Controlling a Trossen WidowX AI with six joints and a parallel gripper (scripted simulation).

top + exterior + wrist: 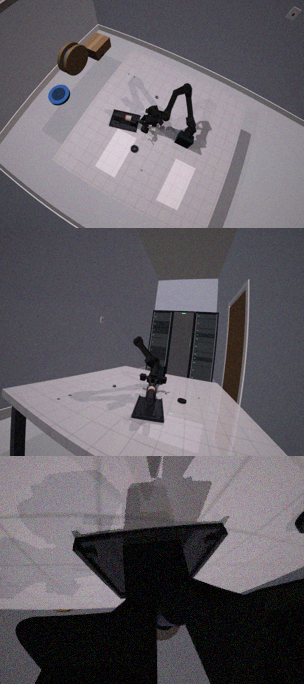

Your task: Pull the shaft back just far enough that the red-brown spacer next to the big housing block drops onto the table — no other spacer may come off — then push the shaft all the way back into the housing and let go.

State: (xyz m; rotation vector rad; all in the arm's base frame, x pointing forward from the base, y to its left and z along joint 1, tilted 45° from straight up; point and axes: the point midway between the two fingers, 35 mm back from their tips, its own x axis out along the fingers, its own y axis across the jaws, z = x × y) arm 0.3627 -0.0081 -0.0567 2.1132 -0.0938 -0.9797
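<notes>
The black base plate (125, 128) (140, 411) (107, 568) lies on the table and bears the dark housing block (150, 399) (152, 558). The red-brown spacer (125, 116) (151, 389) sits around the shaft line against the block. A cream spacer (128, 118) (151, 387) is right beside it, on the gripper side. My gripper (140, 121) (152, 383) (162, 580) is shut on the shaft's outer end, in line with the block. The shaft is mostly hidden by fingers and shadow. Any darker spacers near the fingers cannot be told apart.
On the table are a black disc (135, 149) (182, 400), a thin bent key (151, 141) (167, 392), and a small dark nut (156, 97) (114, 385). Smaller bits lie farther off. A blue ring (52, 96), a wooden spool (77, 60) and a wooden box (100, 46) stand beyond the table.
</notes>
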